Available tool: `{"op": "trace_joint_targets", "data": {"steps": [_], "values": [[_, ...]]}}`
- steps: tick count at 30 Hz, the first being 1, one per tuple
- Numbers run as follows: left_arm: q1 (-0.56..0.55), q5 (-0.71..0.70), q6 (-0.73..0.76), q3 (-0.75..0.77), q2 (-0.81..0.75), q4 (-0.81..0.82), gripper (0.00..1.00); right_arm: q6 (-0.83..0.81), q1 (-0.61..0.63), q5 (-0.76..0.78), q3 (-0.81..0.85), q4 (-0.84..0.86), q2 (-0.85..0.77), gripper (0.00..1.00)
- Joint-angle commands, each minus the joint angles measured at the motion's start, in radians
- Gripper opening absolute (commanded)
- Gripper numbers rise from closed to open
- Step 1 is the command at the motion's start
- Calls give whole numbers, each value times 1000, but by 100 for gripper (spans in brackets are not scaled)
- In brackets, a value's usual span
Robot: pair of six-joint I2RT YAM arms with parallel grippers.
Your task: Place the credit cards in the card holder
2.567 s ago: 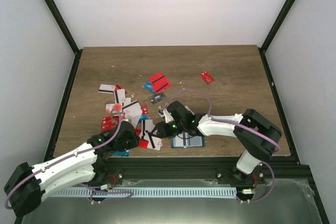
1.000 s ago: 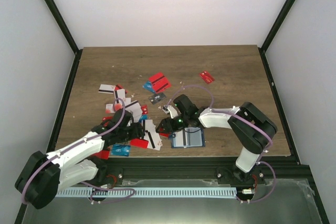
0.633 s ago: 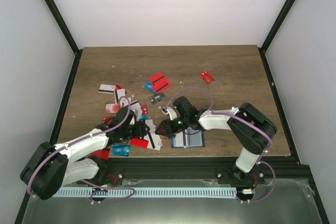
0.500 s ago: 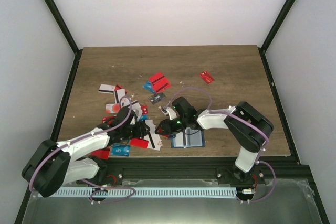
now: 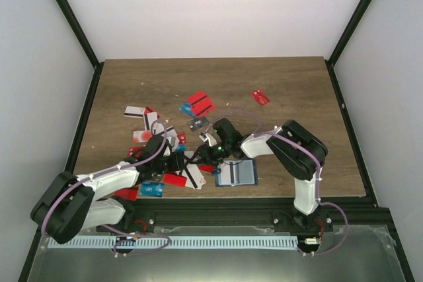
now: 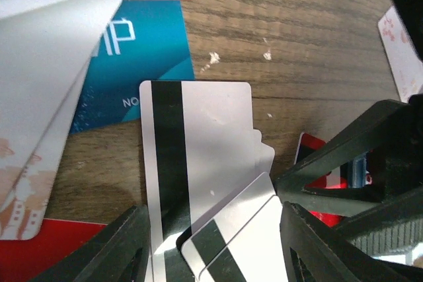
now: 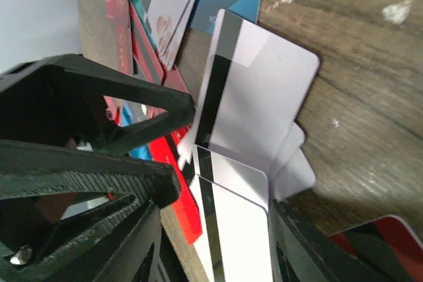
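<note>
Cards (image 6: 210,125) white, black-striped, overlapping

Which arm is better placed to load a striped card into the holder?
Likely right: left gripper and right gripper both flank the striped cards, but the card holder lies nearer the right.

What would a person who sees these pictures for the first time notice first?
The left gripper and the right gripper meet tip to tip near the front edge of the table, jaws apart over one small stack of white black-striped cards. Red, white and blue credit cards lie scattered left and farther back; the open card holder lies just right.
</note>
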Motion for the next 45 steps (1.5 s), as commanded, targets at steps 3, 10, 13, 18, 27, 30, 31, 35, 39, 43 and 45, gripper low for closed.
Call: {"op": "trace_joint_targets", "data": {"steps": [3, 10, 13, 18, 27, 30, 31, 35, 39, 43, 45], "values": [[-20, 231, -50, -55, -55, 153, 53, 81, -14, -164, -41, 218, 7, 44], [-21, 284, -65, -68, -154, 177, 48, 77, -37, -202, -96, 263, -29, 37], [-20, 225, -43, -53, -199, 83, 45, 16, -39, -159, -97, 163, -74, 37], [-20, 132, -19, -40, -274, -103, 45, -135, -37, 38, -93, -63, -187, 37], [-44, 176, -82, -124, -285, -28, 47, -225, 11, 197, -83, -199, -192, 35], [-52, 159, -96, -129, -271, -17, 47, -232, 49, 239, -64, -225, -163, 33], [-54, 154, -100, -130, -268, -17, 47, -233, 62, 255, -60, -232, -155, 32], [-61, 150, -112, -145, -256, 3, 47, -234, 85, 289, -59, -252, -131, 29], [-70, 159, -119, -158, -222, 29, 47, -238, 89, 302, -64, -261, -122, 28], [-88, 153, -128, -161, -208, 29, 47, -234, 91, 278, -73, -242, -121, 27], [-97, 134, -135, -159, -217, 8, 47, -232, 93, 273, -75, -235, -119, 26]]}}
